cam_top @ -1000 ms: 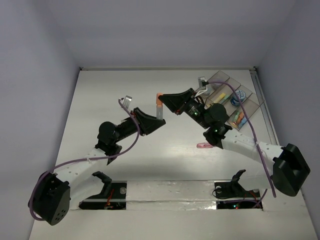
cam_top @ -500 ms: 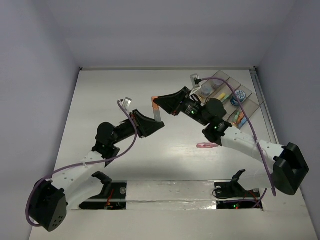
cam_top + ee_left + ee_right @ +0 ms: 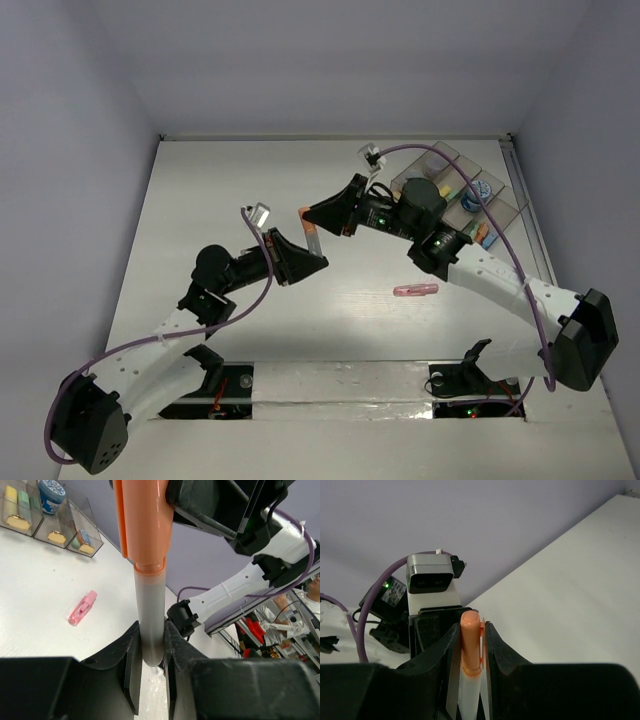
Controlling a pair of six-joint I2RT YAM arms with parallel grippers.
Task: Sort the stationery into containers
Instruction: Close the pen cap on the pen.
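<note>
Just left of centre in the overhead view, my left pincer (image 3: 316, 258) pinches the pale barrel of an orange-capped marker (image 3: 311, 232), while my right pincer (image 3: 310, 213), directly above it, is clamped on the orange cap. A pink piece (image 3: 415, 290) lies loose on the white table (image 3: 200, 190) at lower right of centre. The clear bins (image 3: 452, 155) sit at upper right, with coloured pieces inside.
</note>
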